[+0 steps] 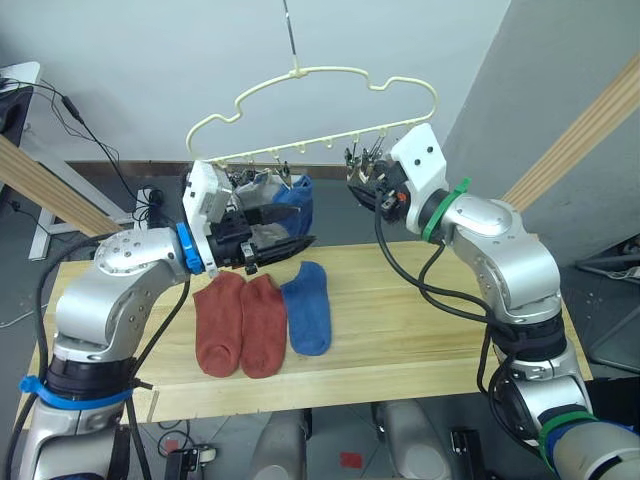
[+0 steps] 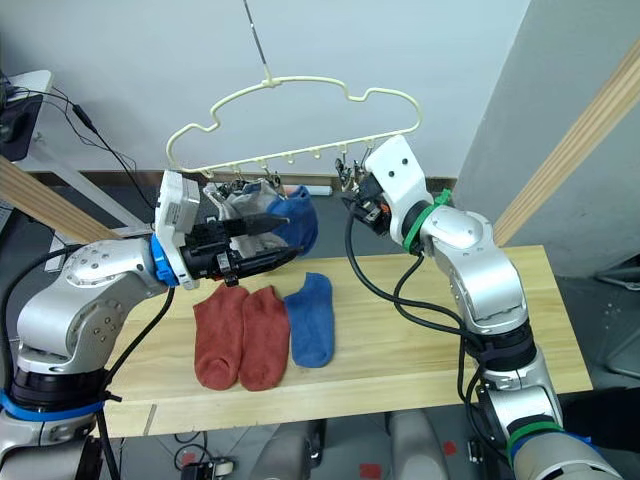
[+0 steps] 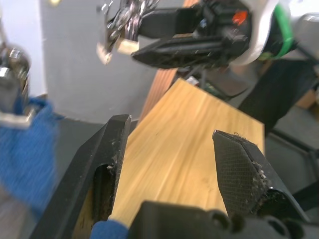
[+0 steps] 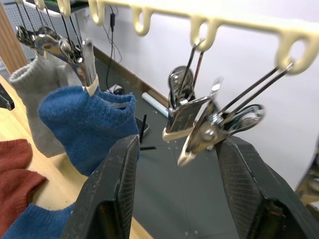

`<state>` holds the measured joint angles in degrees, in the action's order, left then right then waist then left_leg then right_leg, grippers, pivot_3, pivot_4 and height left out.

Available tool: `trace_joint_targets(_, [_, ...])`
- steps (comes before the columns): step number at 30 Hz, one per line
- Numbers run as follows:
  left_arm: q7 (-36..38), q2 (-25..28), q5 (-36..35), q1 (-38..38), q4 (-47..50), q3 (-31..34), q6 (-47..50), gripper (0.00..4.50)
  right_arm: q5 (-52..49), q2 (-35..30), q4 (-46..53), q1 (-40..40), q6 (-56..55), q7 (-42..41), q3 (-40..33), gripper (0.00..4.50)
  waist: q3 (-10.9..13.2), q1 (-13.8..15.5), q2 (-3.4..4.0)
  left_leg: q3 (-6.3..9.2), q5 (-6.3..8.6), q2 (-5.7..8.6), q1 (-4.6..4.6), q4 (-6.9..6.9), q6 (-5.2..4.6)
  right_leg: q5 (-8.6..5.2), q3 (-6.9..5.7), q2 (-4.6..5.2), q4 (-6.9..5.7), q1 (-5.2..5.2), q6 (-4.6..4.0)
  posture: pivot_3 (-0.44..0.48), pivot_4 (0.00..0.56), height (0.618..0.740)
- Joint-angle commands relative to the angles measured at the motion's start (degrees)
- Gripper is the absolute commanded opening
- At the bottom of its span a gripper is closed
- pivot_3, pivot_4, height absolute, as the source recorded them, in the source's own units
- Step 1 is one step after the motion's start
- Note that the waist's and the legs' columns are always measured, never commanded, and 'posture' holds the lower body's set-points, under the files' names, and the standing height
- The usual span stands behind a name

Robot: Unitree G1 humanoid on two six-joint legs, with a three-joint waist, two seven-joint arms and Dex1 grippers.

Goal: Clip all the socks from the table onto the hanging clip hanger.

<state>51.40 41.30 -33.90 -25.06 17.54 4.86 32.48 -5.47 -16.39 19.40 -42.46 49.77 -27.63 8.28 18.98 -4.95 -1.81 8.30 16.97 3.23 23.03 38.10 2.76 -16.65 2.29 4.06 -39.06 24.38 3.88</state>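
At frame centre, the right gripper (image 4: 174, 164), jaws apart, brackets free metal clips (image 4: 199, 132) on the clip hanger (image 1: 330, 75), apparently readying one, while the empty left gripper (image 3: 174, 164) waits open.

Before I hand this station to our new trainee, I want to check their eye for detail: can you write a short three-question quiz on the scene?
1. How many socks lie on the table?
2. True or false: a blue sock already hangs from the clip hanger.
3. What sits between the right claw's open fingers? A) a red sock B) empty metal clips C) the hanger's hook

Key
1. Three: two rust-red socks and one blue sock on the table.
2. True; a grey sock hangs beside it.
3. B
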Motion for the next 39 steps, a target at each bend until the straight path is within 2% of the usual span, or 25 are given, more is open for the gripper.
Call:
trace_joint_targets(1, [-0.37, 0.43, -0.19, 0.34, 2.73, 1.73, -1.11, 2.98, 1.49, -1.75, 3.61, 2.27, 0.67, 1.97, 0.89, 2.45, 0.0, 0.14, 0.0, -0.01, 0.0, 0.01, 0.0, 0.0, 0.0, 0.0, 0.01, 0.0, 0.0, -0.01, 0.0, -0.071, 0.338, 0.74])
trace_joint_targets(8, [3.05, 2.89, -2.08, 1.31, 3.06, 1.66, 0.47, 2.98, -1.22, -1.23, 6.69, 3.37, 1.18, 2.3, -0.53, 2.45, 0.0, -0.13, 0.0, -0.04, 0.0, 0.0, -0.01, 0.0, -0.01, 0.0, 0.02, 0.0, -0.01, 0.0, 0.0, -0.074, 0.337, 0.74])
trace_joint_targets(13, [2.3, 2.91, -3.57, 0.44, 3.23, 2.85, 1.64, 2.98, -3.04, 0.75, 7.83, 2.14, 1.1, 3.0, -1.16, 2.45, 0.0, -0.07, 0.0, -0.07, 0.0, -0.02, -0.01, 0.0, -0.01, 0.0, 0.02, -0.01, -0.01, 0.0, 0.0, -0.074, 0.333, 0.74])
trace_joint_targets(39, [0.76, 1.16, -3.69, -2.47, 1.59, 1.99, 2.08, 2.98, -2.73, 8.22, -4.71, -6.37, -4.04, 8.52, -0.51, 2.45, 0.0, -0.17, 0.0, -0.15, 0.0, -0.02, -0.02, 0.0, 0.0, 0.01, 0.02, 0.0, -0.03, 0.03, -0.01, -0.069, 0.327, 0.74])
